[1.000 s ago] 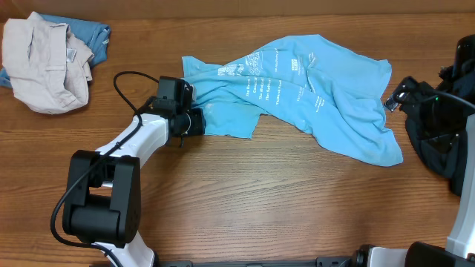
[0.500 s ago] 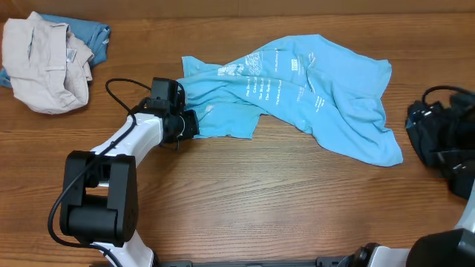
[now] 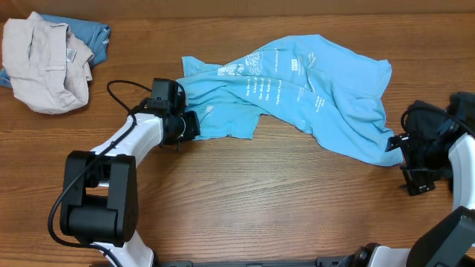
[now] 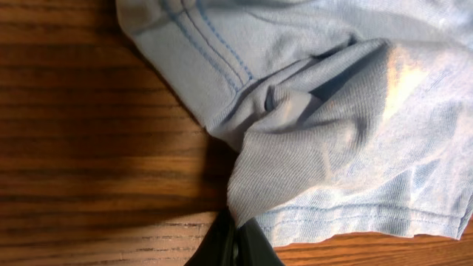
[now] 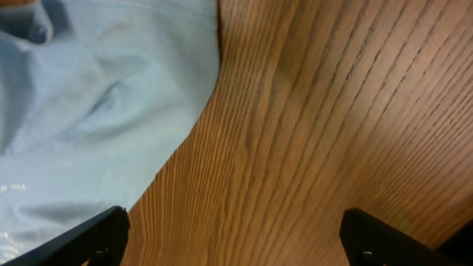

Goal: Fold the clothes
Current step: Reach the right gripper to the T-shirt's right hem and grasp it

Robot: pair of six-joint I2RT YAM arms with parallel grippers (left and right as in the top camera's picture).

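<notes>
A sky-blue T-shirt (image 3: pixel 304 89) with white lettering lies crumpled across the middle of the wooden table. My left gripper (image 3: pixel 194 123) is at its lower-left corner, shut on a pinched fold of the blue fabric (image 4: pixel 295 148); in the left wrist view the black fingertips (image 4: pixel 235 240) meet at the cloth's hem. My right gripper (image 3: pixel 410 165) hovers just off the shirt's lower-right corner, open. In the right wrist view its two fingers (image 5: pixel 96 233) stand wide apart over bare wood, with the shirt's edge (image 5: pixel 96 96) at the upper left.
A beige garment (image 3: pixel 44 59) lies over a denim-blue one (image 3: pixel 93 35) at the far left corner. A dark navy garment (image 3: pixel 438 130) lies at the right edge, partly behind the right arm.
The left gripper has closed on the shirt's corner. The right arm has swung in from the right edge toward the shirt's lower-right corner.
</notes>
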